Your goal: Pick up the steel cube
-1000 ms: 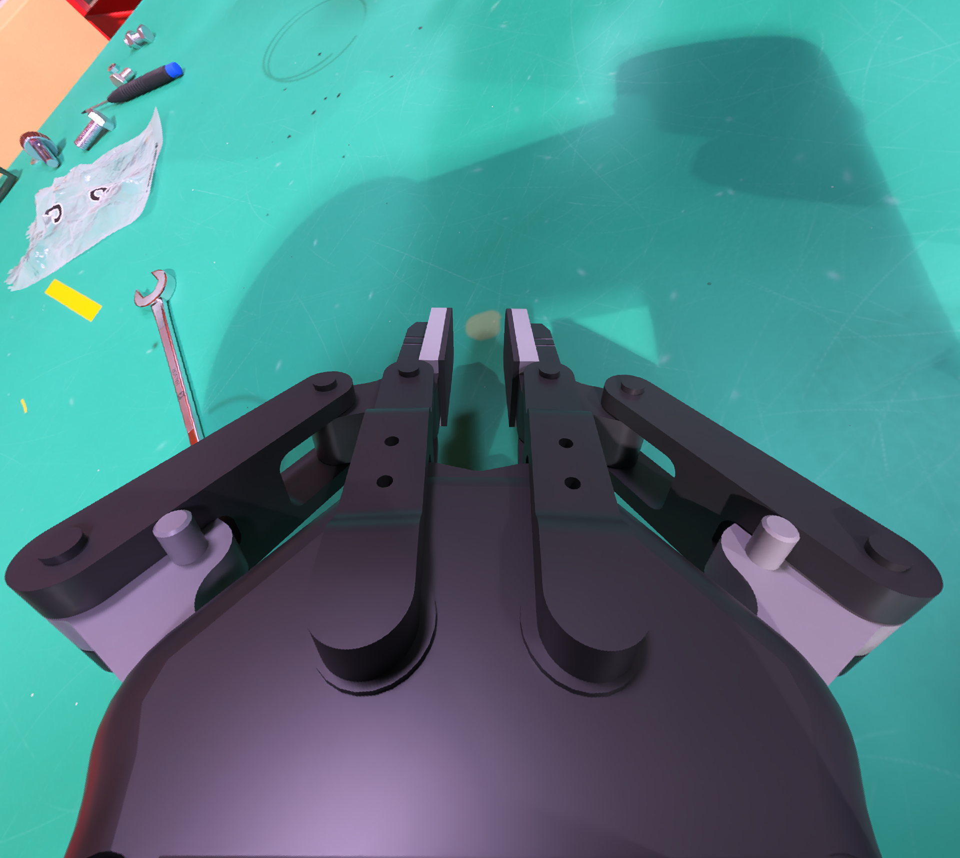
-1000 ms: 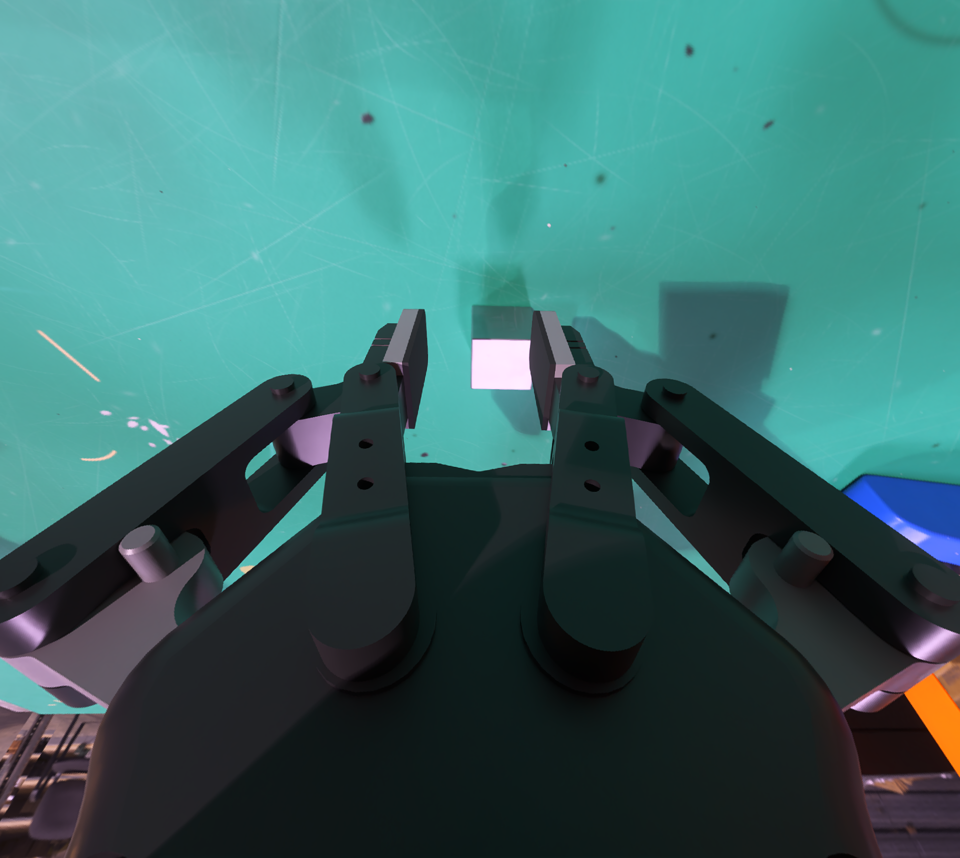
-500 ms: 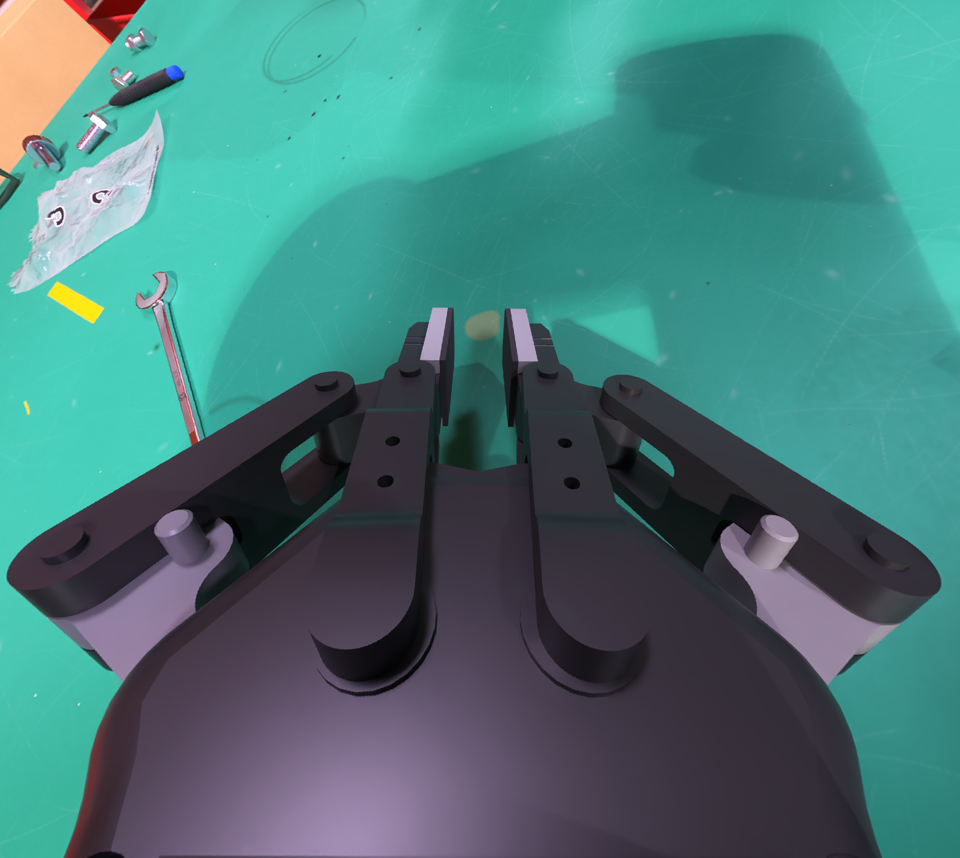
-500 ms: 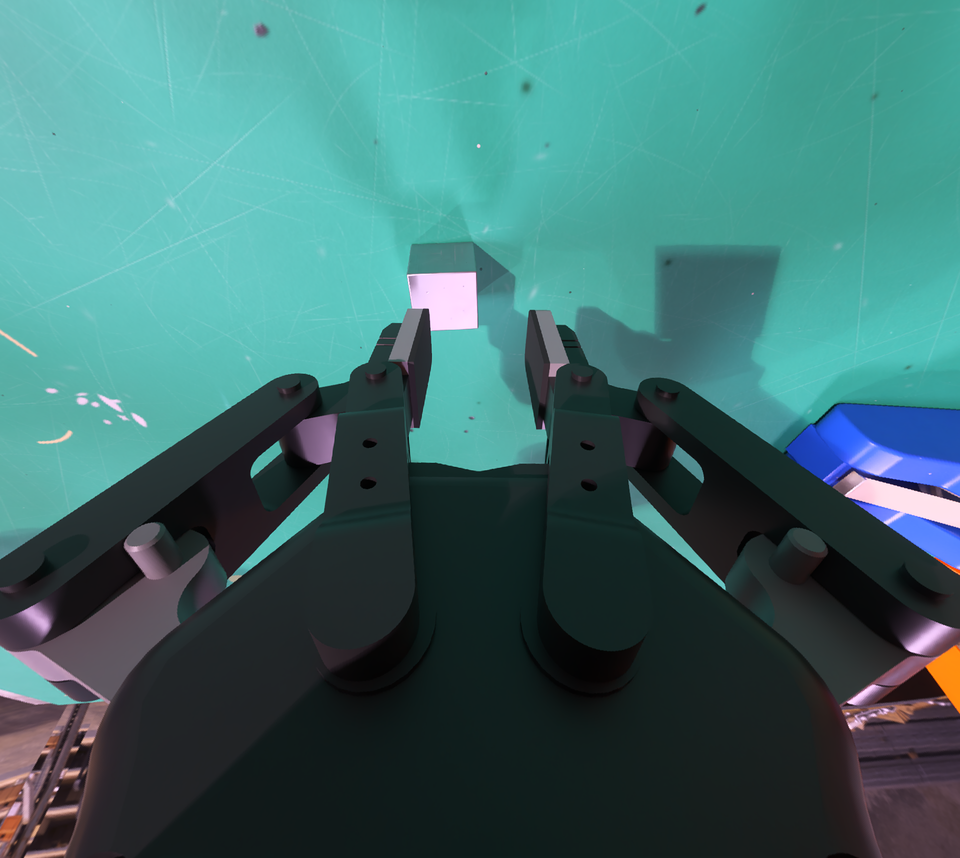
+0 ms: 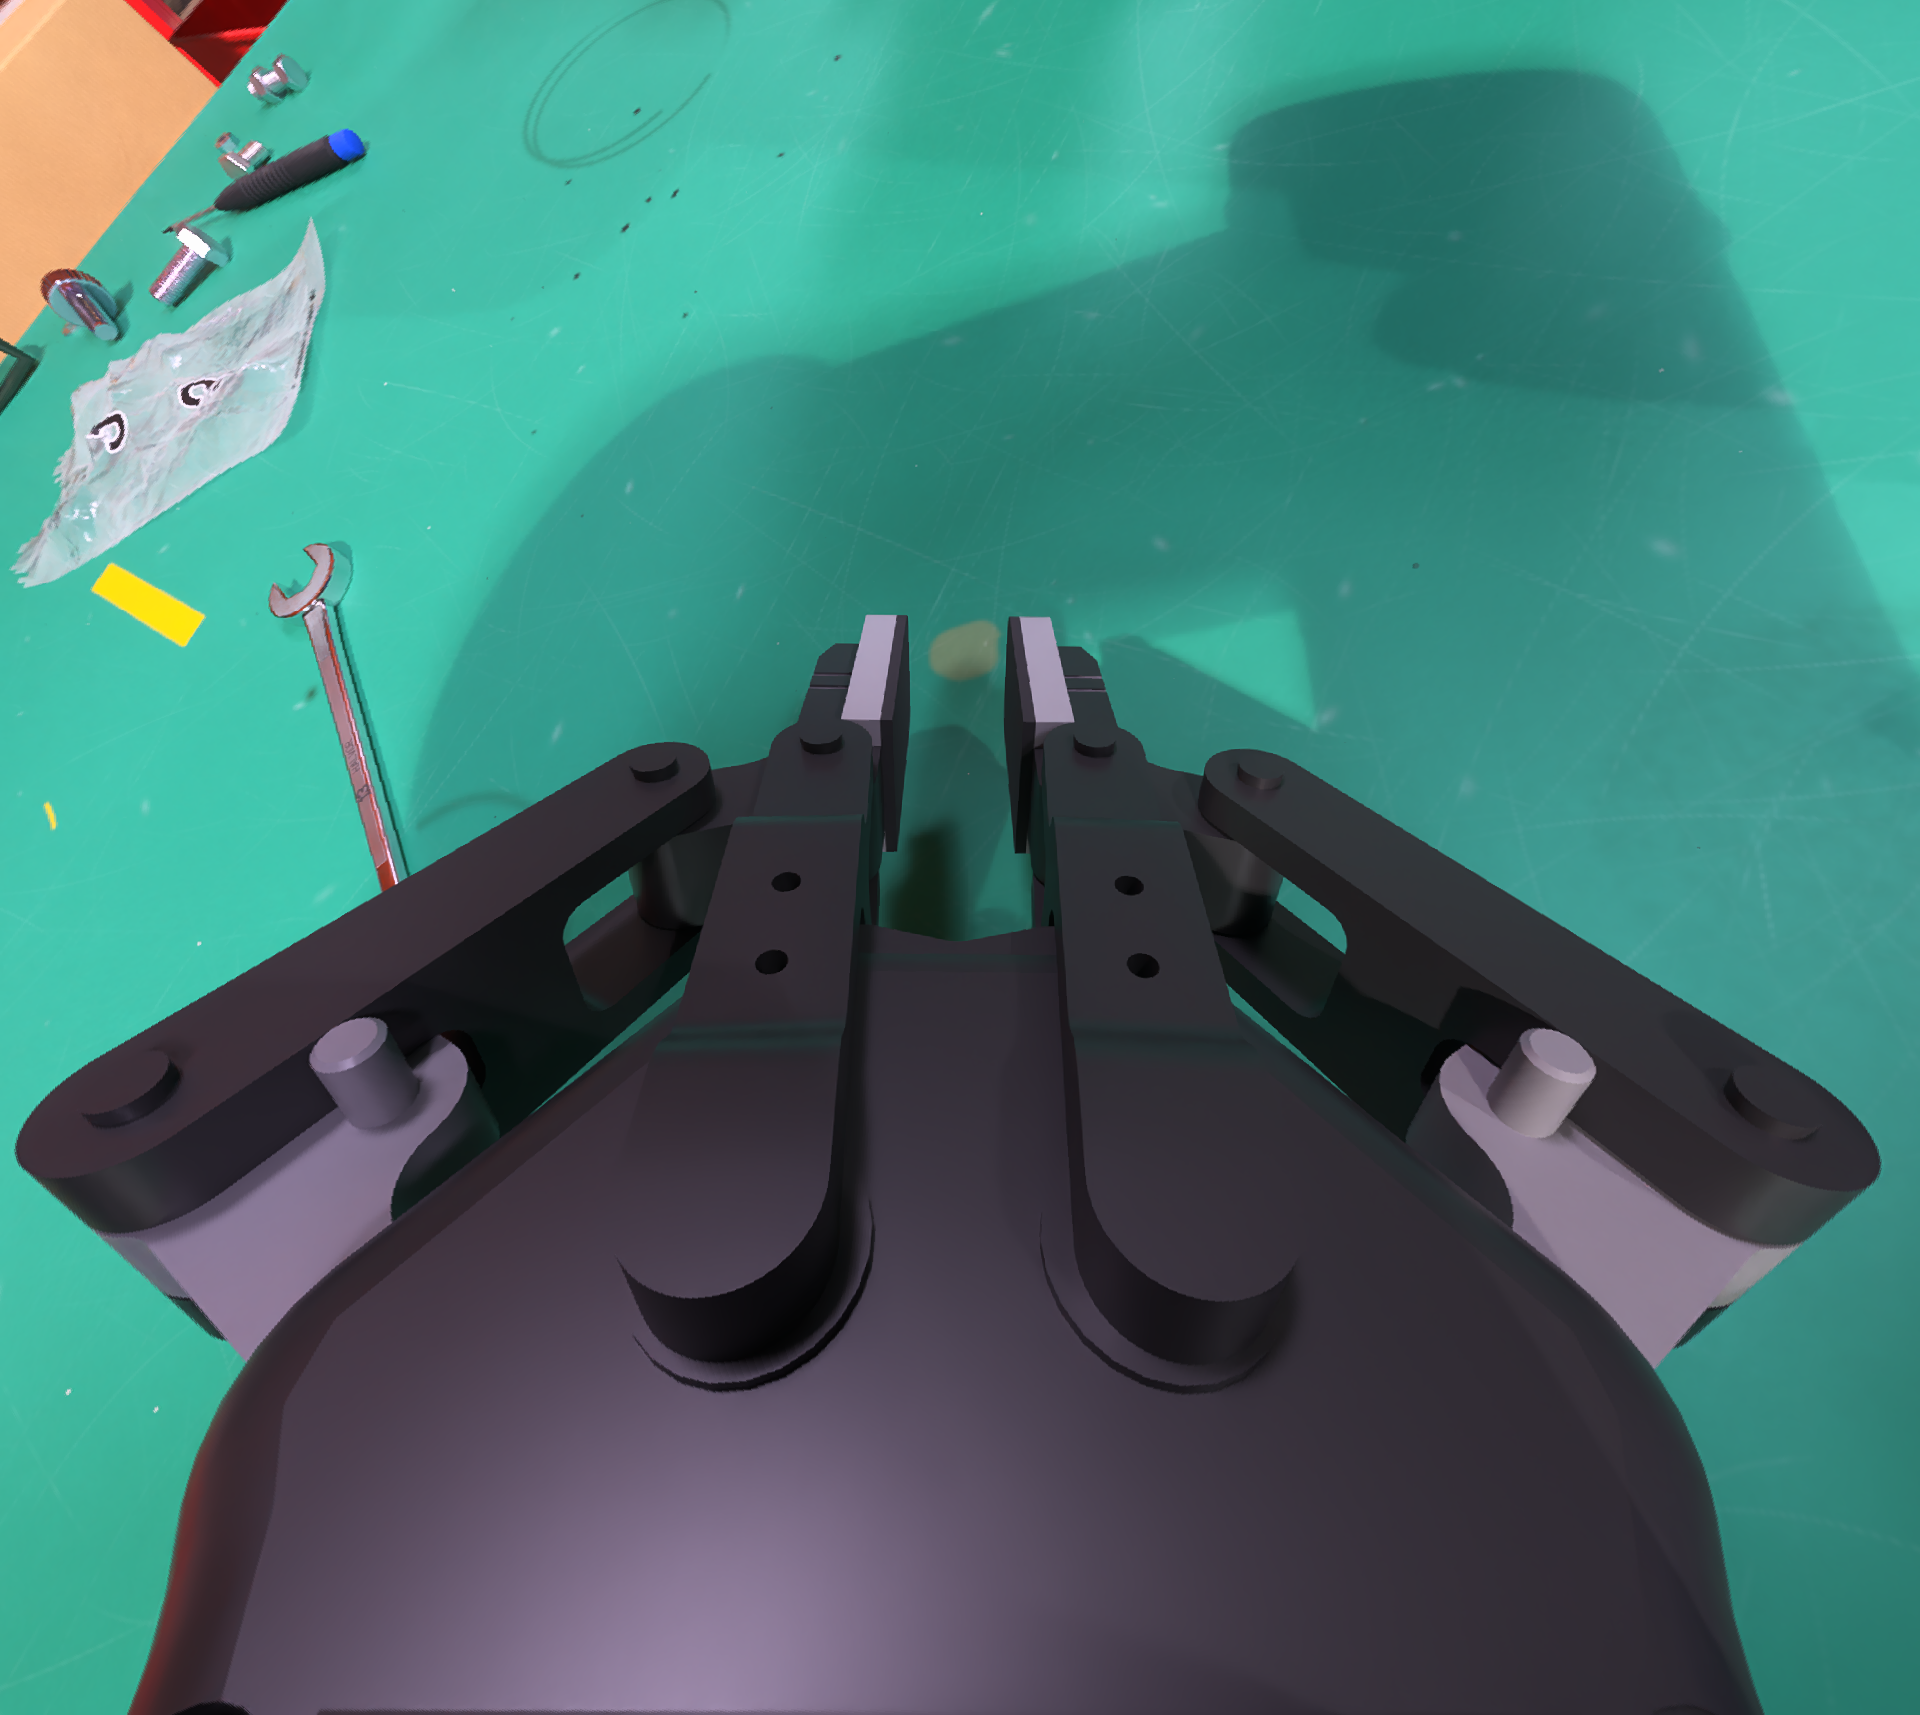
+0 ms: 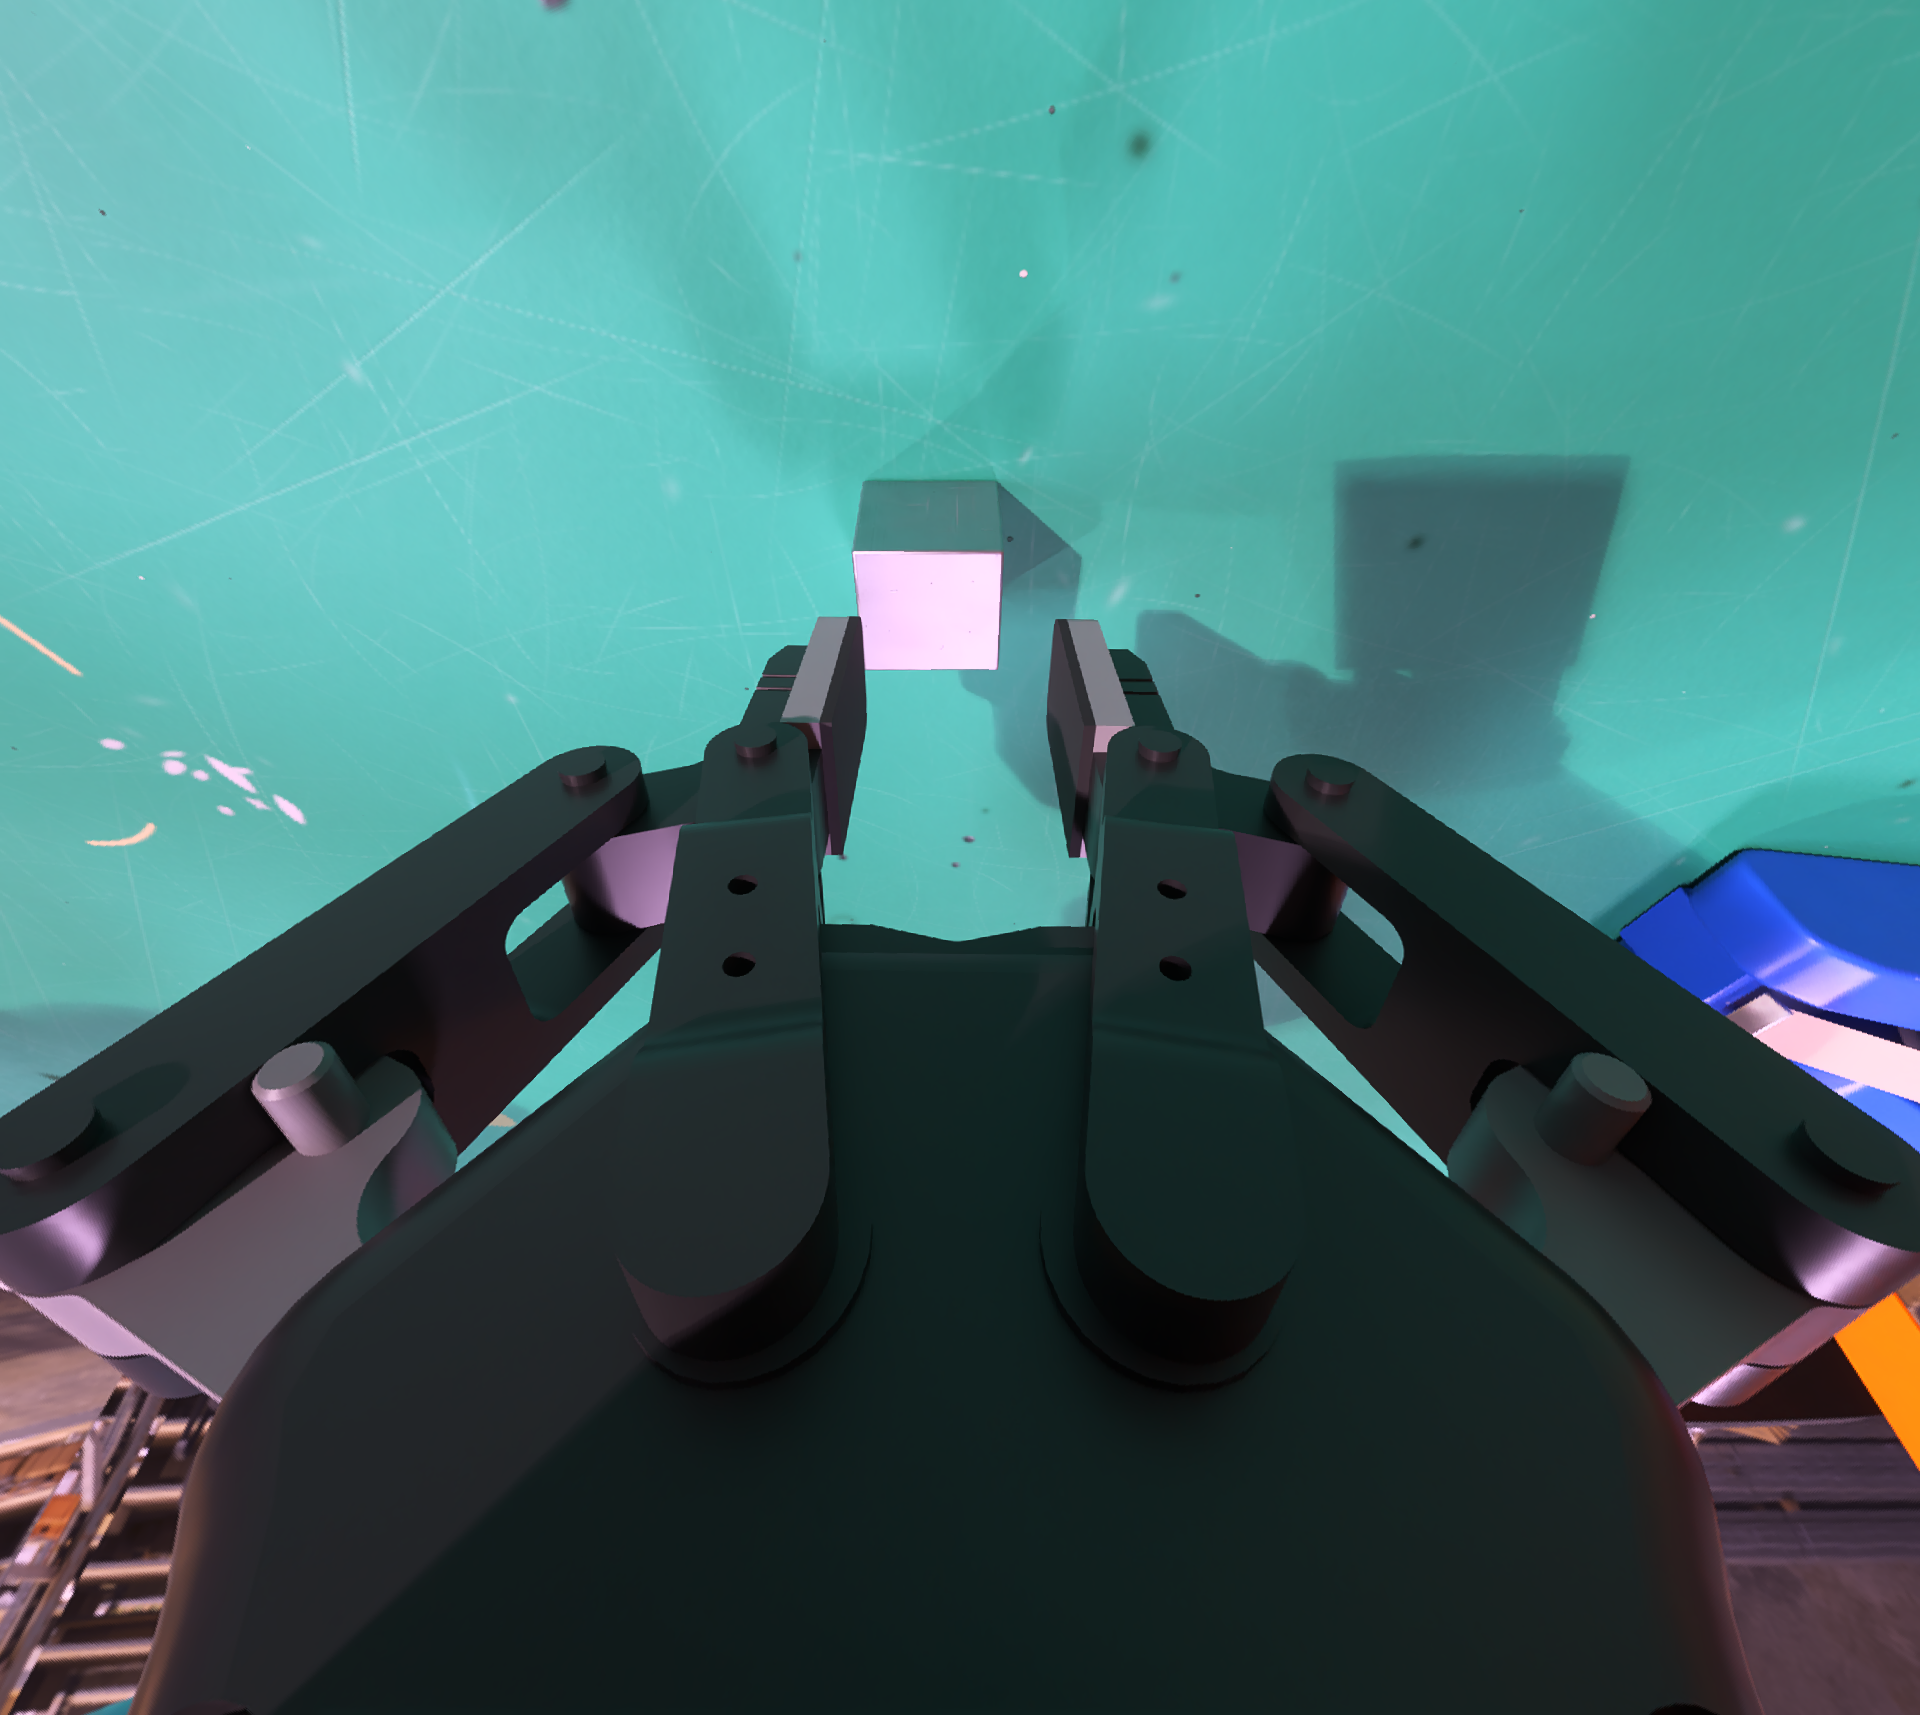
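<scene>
The steel cube (image 6: 925,611) is small and shiny and rests on the green table (image 6: 416,315) in the right wrist view. It sits just beyond my right gripper's (image 6: 956,657) fingertips, slightly left of centre, not between the pads. The right gripper is open and empty. My left gripper (image 5: 958,657) hangs over bare green table, its fingers a narrow gap apart and empty; a small tan spot (image 5: 964,649) on the table shows between its tips. The cube is not in the left wrist view.
In the left wrist view, a wrench (image 5: 332,699), a crumpled plastic bag (image 5: 177,418), bolts (image 5: 187,263), a screwdriver (image 5: 281,169) and yellow tape pieces (image 5: 145,603) lie near the table's left edge. A blue bin (image 6: 1808,959) stands at the right.
In the right wrist view the cube went from between the fingers to beyond their tips. The view shifted and the blue bin came further in. The left gripper barely moved.
</scene>
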Controlling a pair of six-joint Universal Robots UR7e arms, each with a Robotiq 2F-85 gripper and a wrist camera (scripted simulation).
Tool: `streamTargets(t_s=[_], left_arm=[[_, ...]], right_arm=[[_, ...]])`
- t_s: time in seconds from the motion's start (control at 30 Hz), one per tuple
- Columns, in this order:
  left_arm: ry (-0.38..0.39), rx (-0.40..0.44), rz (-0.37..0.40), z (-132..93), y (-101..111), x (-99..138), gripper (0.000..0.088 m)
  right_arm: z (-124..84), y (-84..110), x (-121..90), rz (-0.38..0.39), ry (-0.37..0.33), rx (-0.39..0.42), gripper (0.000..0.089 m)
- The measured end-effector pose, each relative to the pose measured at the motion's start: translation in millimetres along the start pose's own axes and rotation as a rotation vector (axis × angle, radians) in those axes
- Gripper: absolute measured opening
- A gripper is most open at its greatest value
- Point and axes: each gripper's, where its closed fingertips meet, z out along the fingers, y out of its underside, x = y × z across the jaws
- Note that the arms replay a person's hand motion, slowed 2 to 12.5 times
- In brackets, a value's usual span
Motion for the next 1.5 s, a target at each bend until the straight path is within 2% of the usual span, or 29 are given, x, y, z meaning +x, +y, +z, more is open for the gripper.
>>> streamTargets(t_s=[0.27, 0.87, 1.5], left_arm=[[0.000, 0.000, -0.001, 0, 0, 0, 0.0169], [-0.001, 0.000, -0.001, 0, 0, 0, 0.0170], [-0.002, 0.001, 0.002, 0, 0, 0, 0.0169]], right_arm=[[7, -2.7, -2, -0.023, -0.006, -0.026, 0.0332], [16, -7.7, -3, -0.017, -0.024, -0.039, 0.0333], [16, -5.4, -5, -0.008, -0.008, -0.060, 0.0255]])
